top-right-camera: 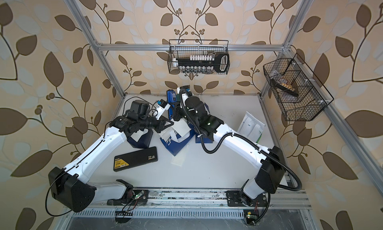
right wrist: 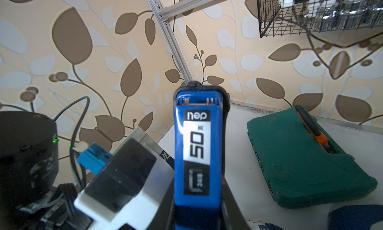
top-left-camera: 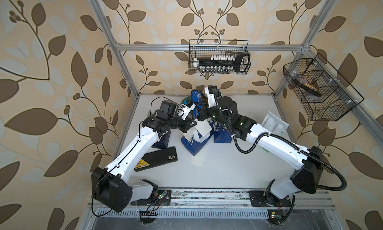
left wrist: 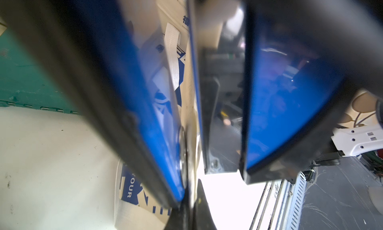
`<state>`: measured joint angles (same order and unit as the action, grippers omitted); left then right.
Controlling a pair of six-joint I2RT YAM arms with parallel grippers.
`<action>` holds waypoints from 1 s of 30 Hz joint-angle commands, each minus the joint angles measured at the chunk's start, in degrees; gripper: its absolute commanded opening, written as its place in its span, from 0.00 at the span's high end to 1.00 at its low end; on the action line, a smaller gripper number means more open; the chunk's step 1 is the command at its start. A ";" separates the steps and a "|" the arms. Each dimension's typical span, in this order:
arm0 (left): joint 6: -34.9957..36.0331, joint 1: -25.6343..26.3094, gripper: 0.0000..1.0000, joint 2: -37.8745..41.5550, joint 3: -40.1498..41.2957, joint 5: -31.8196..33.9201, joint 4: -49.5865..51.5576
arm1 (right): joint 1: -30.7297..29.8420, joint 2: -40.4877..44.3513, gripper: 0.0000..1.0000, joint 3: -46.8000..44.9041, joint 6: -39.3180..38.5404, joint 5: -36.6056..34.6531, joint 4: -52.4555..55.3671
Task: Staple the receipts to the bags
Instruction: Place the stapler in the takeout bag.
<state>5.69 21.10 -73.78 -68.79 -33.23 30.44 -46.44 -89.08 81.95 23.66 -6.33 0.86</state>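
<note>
My right gripper (right wrist: 199, 208) is shut on a blue stapler (right wrist: 196, 146), held at the back middle of the table (top-left-camera: 195, 98). My left gripper (left wrist: 190, 214) is shut on the thin top edge of a navy-and-white bag (top-left-camera: 196, 144). That edge runs up between the stapler's two blue halves (left wrist: 290, 104). A pale receipt (top-left-camera: 202, 127) lies against this bag beside the left gripper (top-left-camera: 189, 123). Two more navy bags (top-left-camera: 222, 135) (top-left-camera: 162, 140) stand beside it, one partly under the left arm. A green-and-white bag (top-left-camera: 274, 123) lies flat at the right. Another receipt (top-left-camera: 198, 159) lies loose on the table.
A flat black case with a yellow label (top-left-camera: 156, 159) lies at the front left. A dark green case with an orange trim (right wrist: 306, 156) sits at the back behind the stapler. Wire baskets hang on the back frame (top-left-camera: 219, 57) and the right frame (top-left-camera: 319, 90).
</note>
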 commanded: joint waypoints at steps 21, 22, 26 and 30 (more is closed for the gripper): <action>-2.20 0.44 1.00 0.12 -3.87 -5.30 -8.68 | -1.70 4.00 1.00 -8.33 -3.27 6.92 -0.86; -2.32 0.45 1.00 0.30 -3.59 -5.44 -9.40 | -1.71 3.84 1.00 -9.00 -3.36 7.72 -0.86; -1.12 0.43 1.00 0.83 -2.12 -6.03 -11.54 | -2.01 3.98 1.00 -11.00 -4.86 10.21 -1.12; 3.39 0.44 1.00 1.00 -1.15 -5.29 -9.81 | -2.43 4.26 0.95 -11.68 -8.36 9.24 -0.49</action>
<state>4.93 21.71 -74.65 -68.95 -36.10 30.04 -47.05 -85.95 70.91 17.96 -1.67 0.64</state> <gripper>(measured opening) 0.052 0.248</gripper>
